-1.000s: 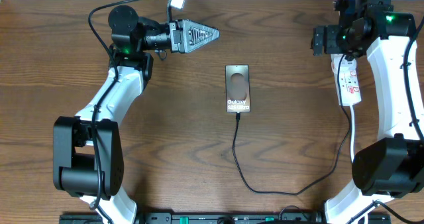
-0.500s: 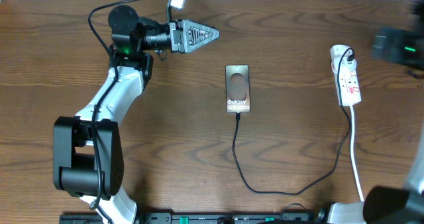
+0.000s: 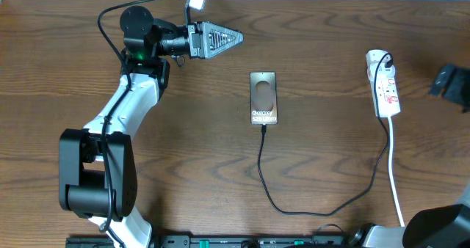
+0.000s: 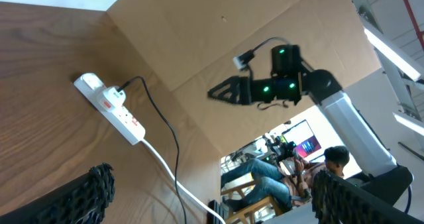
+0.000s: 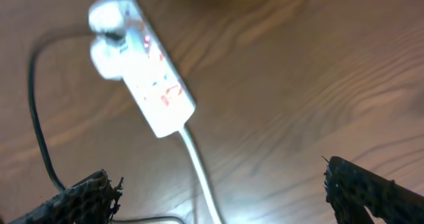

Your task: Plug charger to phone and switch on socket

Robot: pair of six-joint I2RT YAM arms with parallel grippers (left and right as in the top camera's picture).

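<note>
**Socket lies to the left of my right jaws, its long axis running far to near**

My right jaws are released and hold nothing. Their two dark fingers [image 5: 86, 197] sit in the bottom corners of the wrist view, with a white cord and a black cable between them. Ahead and left of that gap lies the socket [image 5: 142, 78], blurred and slanting from upper left to lower right. A white cord [image 5: 199, 158] leaves its nearer end, and a black plug [image 3: 386, 59] sits in its farther end.

From overhead, my right arm [image 3: 449, 86] shows only at the frame's edge, near the strip's outer side and apart from it. My left jaws are also released and empty. They point inward from the far left, well apart from the socket.

Between them and the socket lies the phone [image 3: 264, 97]. The charger [image 3: 268, 182] touches its near edge with its tip and looks seated.

I judge the switch is what remains, and my right arm is the nearer one. It should come in leftward across the strip's short axis. I cannot make out the switch itself.
</note>
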